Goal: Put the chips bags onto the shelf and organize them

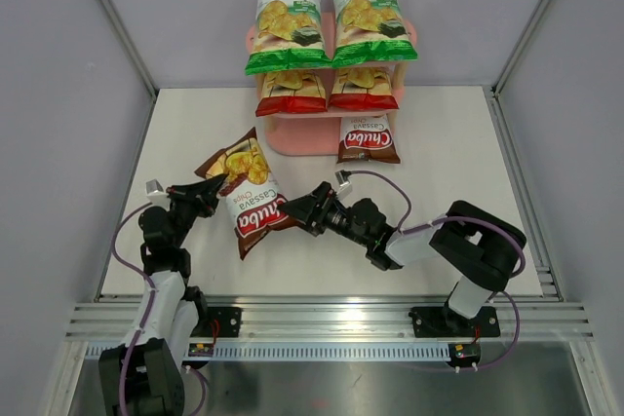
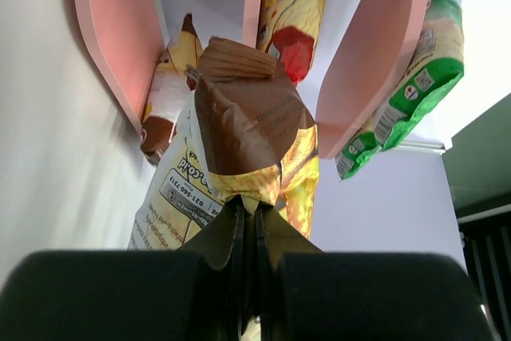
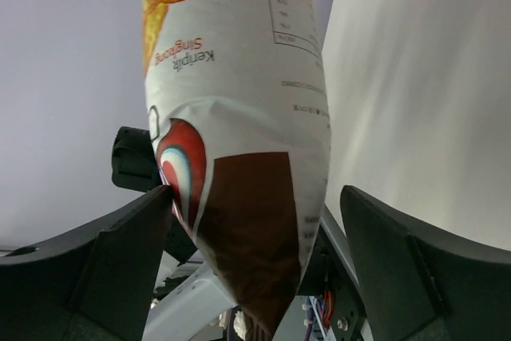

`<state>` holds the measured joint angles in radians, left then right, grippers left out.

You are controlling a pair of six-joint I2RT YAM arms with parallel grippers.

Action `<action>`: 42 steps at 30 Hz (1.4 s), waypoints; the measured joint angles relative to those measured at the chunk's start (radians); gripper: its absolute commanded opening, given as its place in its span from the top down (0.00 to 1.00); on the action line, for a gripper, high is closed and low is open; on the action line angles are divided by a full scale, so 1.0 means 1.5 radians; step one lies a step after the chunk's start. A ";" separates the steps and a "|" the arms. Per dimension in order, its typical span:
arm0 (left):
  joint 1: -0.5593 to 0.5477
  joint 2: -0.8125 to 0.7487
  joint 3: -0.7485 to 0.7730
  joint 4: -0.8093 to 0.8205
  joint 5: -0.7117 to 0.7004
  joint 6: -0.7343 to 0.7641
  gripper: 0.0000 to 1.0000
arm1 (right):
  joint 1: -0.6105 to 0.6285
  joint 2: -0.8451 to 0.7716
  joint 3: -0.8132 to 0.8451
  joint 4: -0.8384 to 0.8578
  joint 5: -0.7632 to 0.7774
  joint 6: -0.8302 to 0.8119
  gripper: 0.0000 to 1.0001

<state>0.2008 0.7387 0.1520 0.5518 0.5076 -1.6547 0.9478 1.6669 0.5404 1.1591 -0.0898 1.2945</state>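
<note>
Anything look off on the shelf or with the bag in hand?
The brown bag on the shelf's bottom tier reads upside down, unlike the green bags on top. The held brown bag slants crookedly, pinched at one end by the left gripper; the right gripper is open around the other end.

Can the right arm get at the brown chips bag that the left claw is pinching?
Probably yes: the right claw is open beside the brown bag, and its wrist view shows the bag's end between its fingers, nothing blocking.
</note>
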 measured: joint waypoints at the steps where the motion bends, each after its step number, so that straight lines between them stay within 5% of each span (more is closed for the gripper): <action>1: -0.005 0.000 0.000 0.000 0.005 -0.002 1.00 | 0.001 0.010 0.000 0.004 -0.001 0.000 0.12; 11: -0.009 0.003 0.004 -0.032 0.024 0.028 0.94 | 0.013 0.037 0.000 0.036 -0.019 -0.028 0.62; 16: -0.009 0.005 0.022 -0.086 0.023 0.081 0.46 | 0.015 0.026 -0.006 0.039 -0.027 -0.042 0.80; 23: -0.011 0.005 0.076 -0.167 0.025 0.156 0.08 | 0.017 0.022 -0.018 0.057 -0.029 -0.053 0.89; 42: 0.044 -0.009 0.157 -0.412 0.024 0.371 0.01 | -0.090 0.022 -0.032 0.046 -0.049 -0.132 0.97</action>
<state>0.2668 0.7246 0.3874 -0.0662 0.5434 -1.0985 0.8131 1.7000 0.4927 1.2278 -0.1635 1.0962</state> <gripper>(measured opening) 0.988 0.143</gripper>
